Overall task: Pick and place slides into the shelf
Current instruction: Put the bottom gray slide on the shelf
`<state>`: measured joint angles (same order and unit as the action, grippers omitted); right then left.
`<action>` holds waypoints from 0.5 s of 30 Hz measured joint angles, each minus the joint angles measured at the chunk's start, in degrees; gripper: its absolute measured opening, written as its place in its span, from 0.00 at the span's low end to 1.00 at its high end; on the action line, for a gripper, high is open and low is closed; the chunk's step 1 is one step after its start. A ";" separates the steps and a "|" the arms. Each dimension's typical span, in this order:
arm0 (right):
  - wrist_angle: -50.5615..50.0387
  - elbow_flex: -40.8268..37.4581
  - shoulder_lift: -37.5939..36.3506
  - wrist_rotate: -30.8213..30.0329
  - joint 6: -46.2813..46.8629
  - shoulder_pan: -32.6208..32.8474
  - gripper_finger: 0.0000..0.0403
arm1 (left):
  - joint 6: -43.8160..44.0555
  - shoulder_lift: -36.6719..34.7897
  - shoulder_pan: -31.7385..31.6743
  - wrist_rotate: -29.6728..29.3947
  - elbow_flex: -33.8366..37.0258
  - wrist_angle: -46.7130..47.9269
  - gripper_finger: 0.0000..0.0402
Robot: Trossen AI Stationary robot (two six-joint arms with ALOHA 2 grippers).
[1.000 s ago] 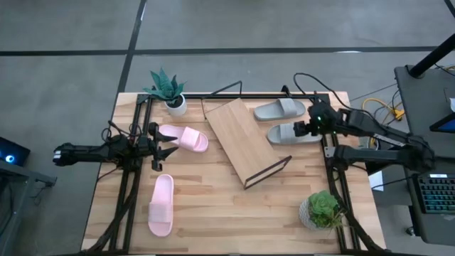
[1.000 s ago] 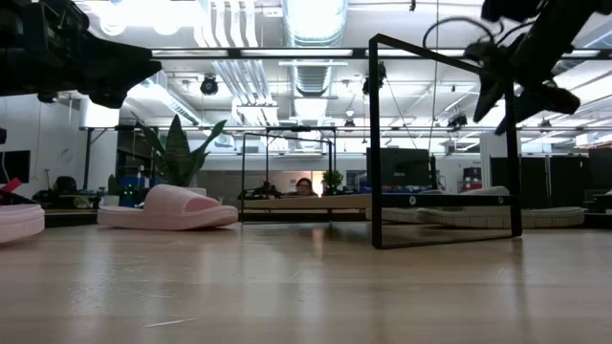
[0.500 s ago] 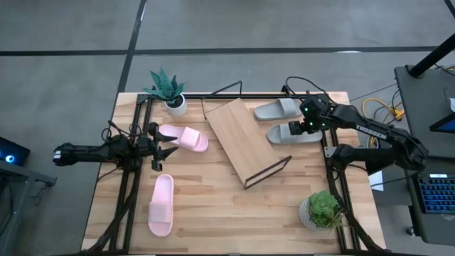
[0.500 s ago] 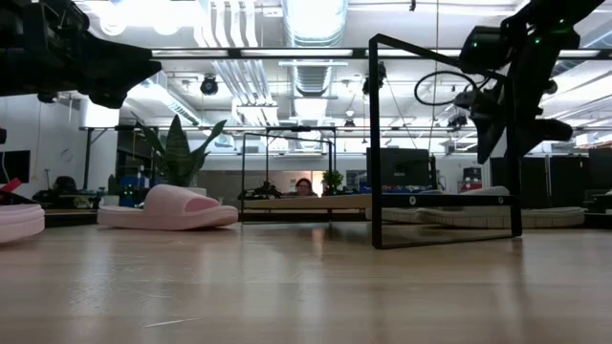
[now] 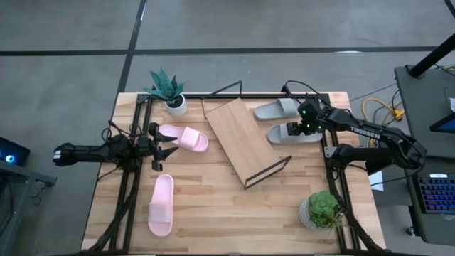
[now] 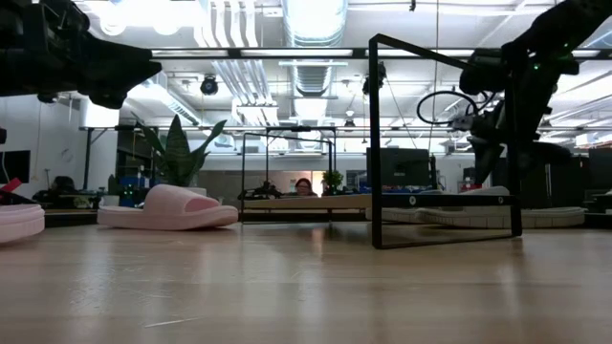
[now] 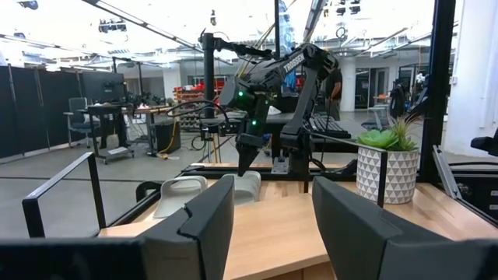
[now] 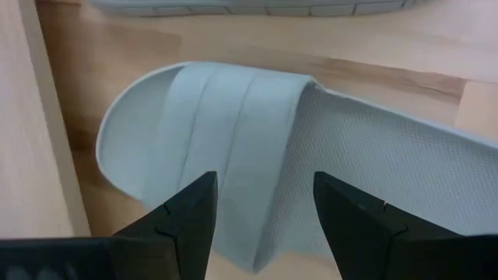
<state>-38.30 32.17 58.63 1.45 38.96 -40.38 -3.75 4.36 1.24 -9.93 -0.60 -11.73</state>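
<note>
Two grey slides lie sole-down at the far right: one [image 5: 279,109] by the far edge, the nearer one [image 5: 295,134] beside the shelf [image 5: 245,141], a slanted wood board on a black wire frame. Two pink slides [image 5: 183,137] [image 5: 161,205] rest on the table at the left. My right gripper [image 8: 264,225] hangs open, pointing steeply down, just above the nearer grey slide's strap [image 8: 226,132], one finger over each side of it. My left gripper [image 7: 272,225] waits open at the table's left edge [image 5: 162,149], holding nothing.
A potted plant [image 5: 168,91] stands at the far left corner and another [image 5: 323,210] at the near right. Black frame rails run along both sides of the table [image 5: 128,192]. A person [image 6: 304,186] sits far off in the room.
My right gripper has come down toward the nearer grey slide and tipped more steeply downward, staying open. The slides and the shelf have not moved.
</note>
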 joint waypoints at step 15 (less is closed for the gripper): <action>10.71 -4.99 0.50 3.04 0.02 -0.68 0.50 | -0.04 0.13 0.00 0.00 0.00 0.28 0.40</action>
<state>-27.59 27.18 59.13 4.49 38.98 -41.06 -3.79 4.49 1.25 -9.93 -0.60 -11.44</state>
